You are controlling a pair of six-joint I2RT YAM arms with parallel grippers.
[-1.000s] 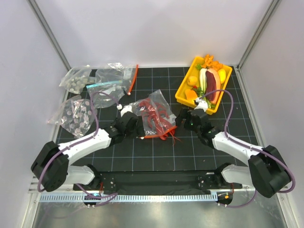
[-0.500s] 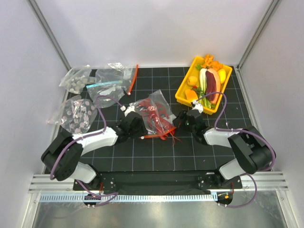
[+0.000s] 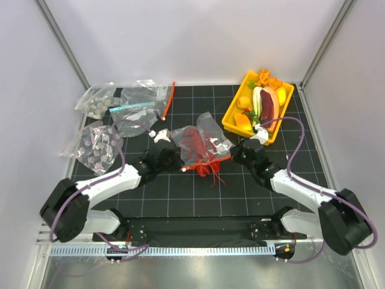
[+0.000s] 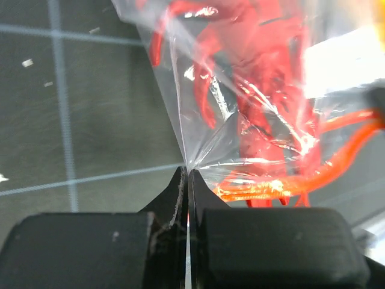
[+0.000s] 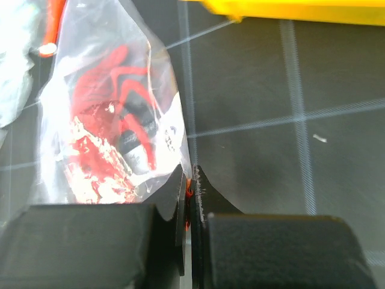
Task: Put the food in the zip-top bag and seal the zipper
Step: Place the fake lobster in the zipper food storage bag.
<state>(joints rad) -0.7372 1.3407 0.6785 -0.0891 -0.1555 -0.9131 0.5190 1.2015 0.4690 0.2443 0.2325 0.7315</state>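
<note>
The zip-top bag (image 3: pixel 201 141) lies crinkled at the middle of the mat with the red lobster (image 3: pixel 194 144) only partly inside it, its end sticking out past the zipper. Its red-orange zipper (image 3: pixel 207 165) runs along the near edge. My left gripper (image 3: pixel 180 167) is shut on the bag's clear plastic at the left corner (image 4: pixel 188 171), with the lobster (image 4: pixel 258 90) and zipper (image 4: pixel 283 185) just beyond. My right gripper (image 3: pixel 231 155) is shut on the bag's right end, a bit of the red-orange zipper (image 5: pixel 189 191) pinched between its jaws. Small yellow and orange food (image 3: pixel 242 111) sits in the yellow tray.
The yellow tray (image 3: pixel 227 122) at the back right also holds a dark red slab (image 3: pixel 269 105) and a white-green leek (image 3: pixel 257 99). Bags of grey discs (image 3: pixel 95 146) and other clear bags (image 3: pixel 141 102) lie at the back left.
Both grippers have gone from open to shut on the bag's two ends. The bag has shifted slightly to the right and bunched up between them.
</note>
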